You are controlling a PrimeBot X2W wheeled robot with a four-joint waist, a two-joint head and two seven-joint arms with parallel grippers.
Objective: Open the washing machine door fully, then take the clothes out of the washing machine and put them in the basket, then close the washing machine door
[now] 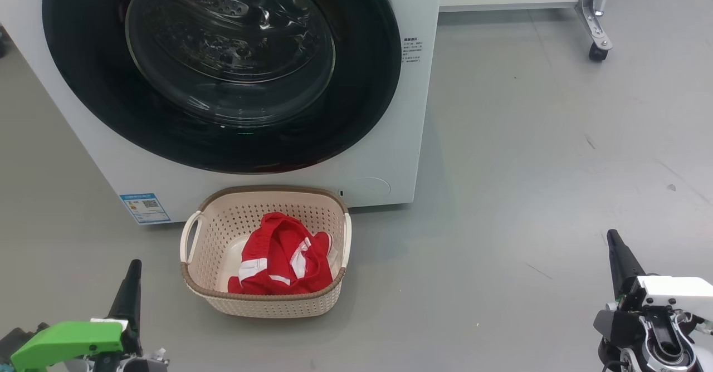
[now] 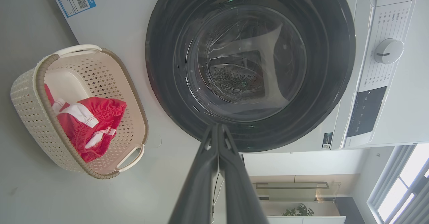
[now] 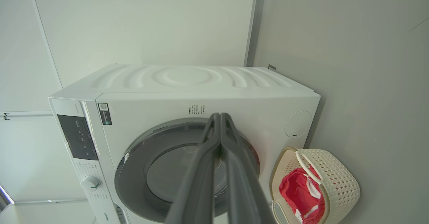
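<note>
– Grey floor [image 1: 529, 166], washing machine [image 1: 412, 138] at 12. Where's the load?
– Clothes [image 1: 284, 260] lie in the basket [image 1: 278, 305], at 6 o'clock under the washing machine door [image 1: 83, 54]; door looks flush shut.
– Arms?
– Left gripper [image 1: 135, 263] at 7, right gripper [image 1: 613, 234] at 5: both w/ fingers [image 2: 201, 170] pressed together, nothing held, well apart from door & basket.
– Step?
– Final one looks done, imo. Next move: prob. none, maybe check door's seated.
</note>
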